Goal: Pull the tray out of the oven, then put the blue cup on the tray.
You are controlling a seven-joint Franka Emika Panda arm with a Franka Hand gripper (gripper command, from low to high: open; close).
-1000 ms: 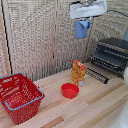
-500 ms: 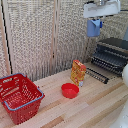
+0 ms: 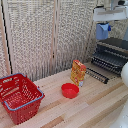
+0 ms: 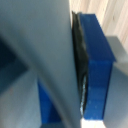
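Observation:
My gripper (image 3: 104, 23) hangs at the upper part of the exterior view's right, shut on the blue cup (image 3: 103, 31), which is held in the air. Below and to the right of the cup stands the black oven (image 3: 116, 46) with its door (image 3: 97, 75) folded down. The tray (image 3: 107, 61), a dark rack of thin bars, sticks out of the oven's mouth over the door. In the wrist view the blue cup (image 4: 98, 65) shows at the right, pressed against a dark pad on a grey finger (image 4: 47, 65).
An orange carton (image 3: 78, 71) stands on the wooden table (image 3: 95, 107) just left of the oven door. A red bowl (image 3: 70, 90) sits in front of it, and a red mesh basket (image 3: 19, 98) sits at the left. A ribbed screen stands behind.
The gripper has carried the blue cup toward the exterior view's right, closer to the oven, and slightly lower. Nothing on the table has moved.

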